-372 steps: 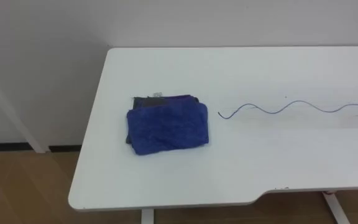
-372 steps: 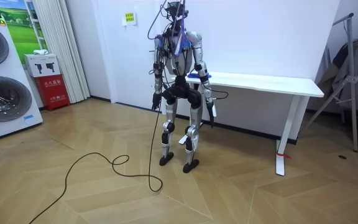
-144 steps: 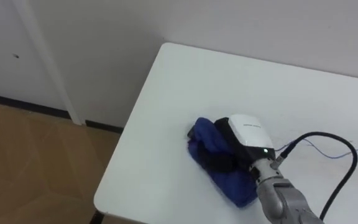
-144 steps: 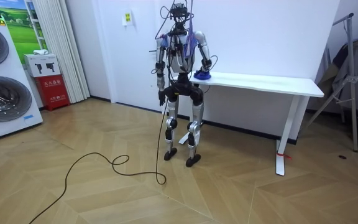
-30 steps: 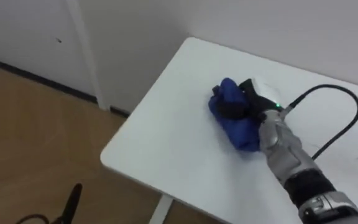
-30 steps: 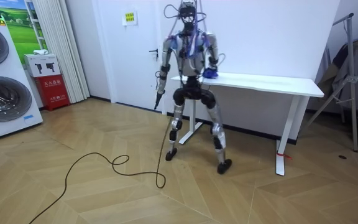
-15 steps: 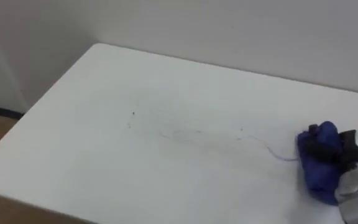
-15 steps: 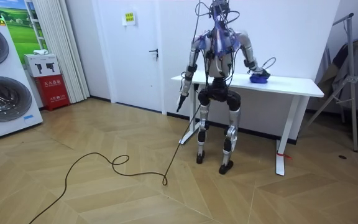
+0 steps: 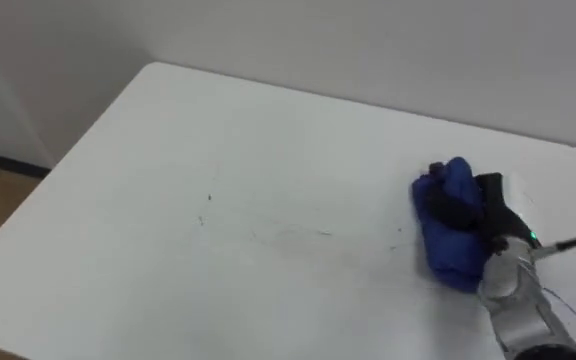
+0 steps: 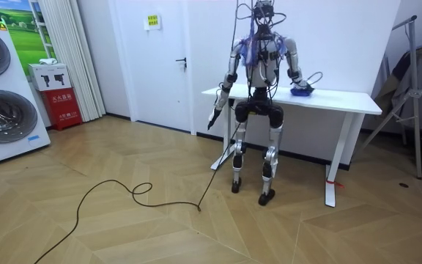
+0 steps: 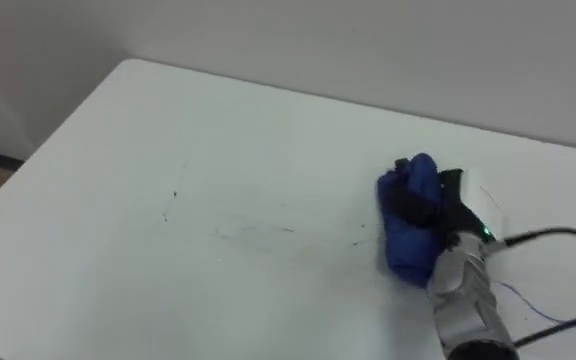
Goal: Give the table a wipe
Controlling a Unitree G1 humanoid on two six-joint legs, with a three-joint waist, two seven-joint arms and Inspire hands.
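Robot: on its feet at the near long side of the white table, squared up to it, standing toward the room view's left half of the tabletop.
Right hand: stretched out over the table on the right of the eye view. The dark fingers are curled down over the cloth, so it's grasping that bundle.
Cloth: blue, bunched into a lump, not spread flat. It sits on the tabletop right of centre, pinned under the right hand and touching the surface, well in from the near and far edges.
Left hand: hanging low at the robot's side, below the table's edge at the room view's left, apart from the cloth. It is open.
Marks: faint grey pen traces run across the middle of the table, just left of the cloth. A thin blue line shows to the right, beside the wrist.
Table corner: the left end sits at the left of the eye view, with a pale wall along the far edge.
Room: washing machines stand far off at the room view's left.
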